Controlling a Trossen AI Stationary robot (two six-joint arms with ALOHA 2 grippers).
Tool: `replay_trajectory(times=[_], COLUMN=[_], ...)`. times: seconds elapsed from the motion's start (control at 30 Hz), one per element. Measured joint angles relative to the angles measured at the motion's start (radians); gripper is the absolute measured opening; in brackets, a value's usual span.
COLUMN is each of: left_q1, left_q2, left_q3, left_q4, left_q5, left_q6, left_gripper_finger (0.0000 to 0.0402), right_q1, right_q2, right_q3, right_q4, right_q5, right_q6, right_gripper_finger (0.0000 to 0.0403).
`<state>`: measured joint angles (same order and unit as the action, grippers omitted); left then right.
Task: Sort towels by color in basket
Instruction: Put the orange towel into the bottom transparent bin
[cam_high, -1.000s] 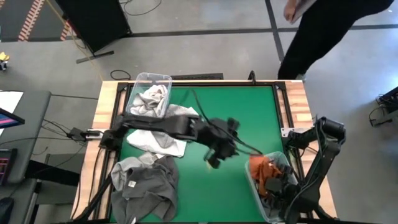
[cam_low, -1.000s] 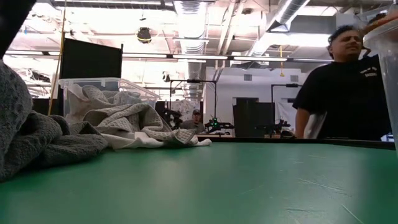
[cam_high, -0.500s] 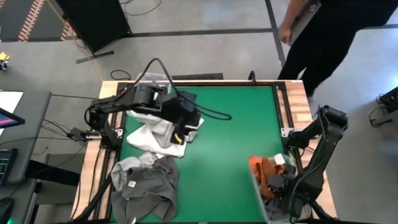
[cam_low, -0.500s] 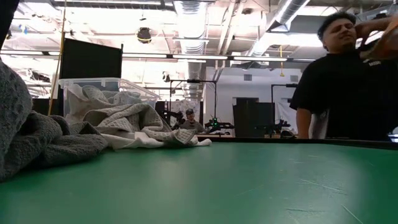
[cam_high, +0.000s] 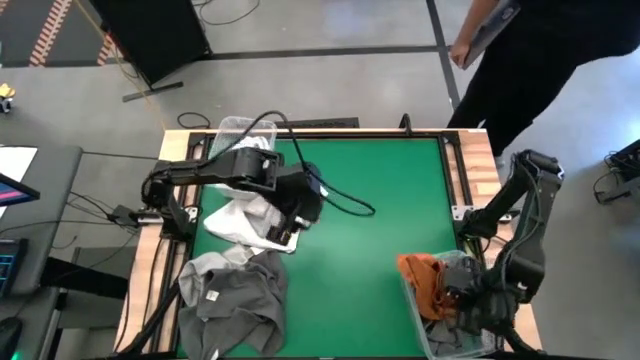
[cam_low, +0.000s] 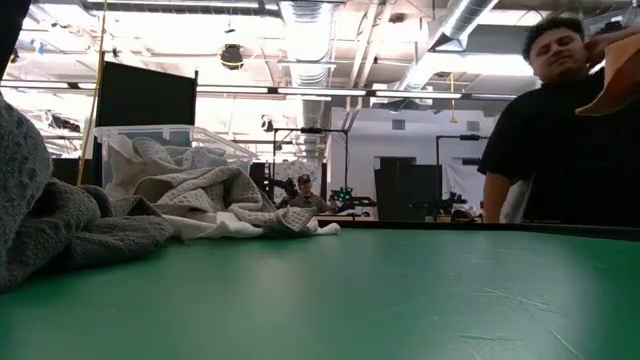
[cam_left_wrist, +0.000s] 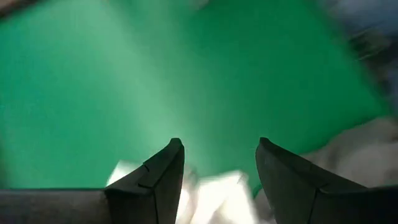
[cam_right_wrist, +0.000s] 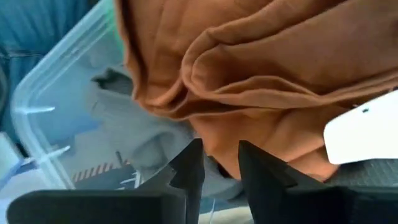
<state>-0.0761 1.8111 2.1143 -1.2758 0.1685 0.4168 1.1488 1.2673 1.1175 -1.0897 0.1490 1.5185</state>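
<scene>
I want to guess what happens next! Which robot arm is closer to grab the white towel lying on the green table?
Probably the left. The left gripper, fingers apart and empty, hangs right over the white towel. The right gripper is far off at the bin, by the orange towel.

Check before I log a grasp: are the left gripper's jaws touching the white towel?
No. The left wrist view shows the left gripper with open jaws over the white towel, still well above it.
</scene>
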Motion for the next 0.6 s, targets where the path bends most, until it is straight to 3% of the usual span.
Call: replay_trajectory(times=[0.07, 0.13, 0.27, 0.43, 0.6], left_q1=[-0.009, -0.021, -0.024, 0.012, 0.052], left_q2=[0.001, 0.003, 0.006, 0.008, 0.005], left_q3=[-0.039, -0.073, -0.123, -0.202, -0.336], left_q4=[0.106, 0.198, 0.222, 0.165, 0.146], left_q5=[0.154, 0.212, 0.201, 0.142, 0.14], left_q6=[0.053, 0.079, 0.114, 0.083, 0.045], left_gripper_finger=[0.019, 0.019, 0.019, 0.019, 0.019], right_q1=[0.007, 0.008, 0.008, -0.004, -0.07], right_q2=[-0.02, -0.038, -0.065, -0.073, -0.028], right_q3=[0.0, 0.001, 0.002, 0.002, 0.002], right_q4=[0.0, 0.004, 0.047, 0.053, 0.036], right_q5=[0.029, 0.058, 0.122, 0.316, 0.32], right_q6=[0.0, 0.001, -0.039, -0.128, -0.213], right_gripper_finger=[0.0128, 0.0128, 0.0128, 0.0128, 0.0128])
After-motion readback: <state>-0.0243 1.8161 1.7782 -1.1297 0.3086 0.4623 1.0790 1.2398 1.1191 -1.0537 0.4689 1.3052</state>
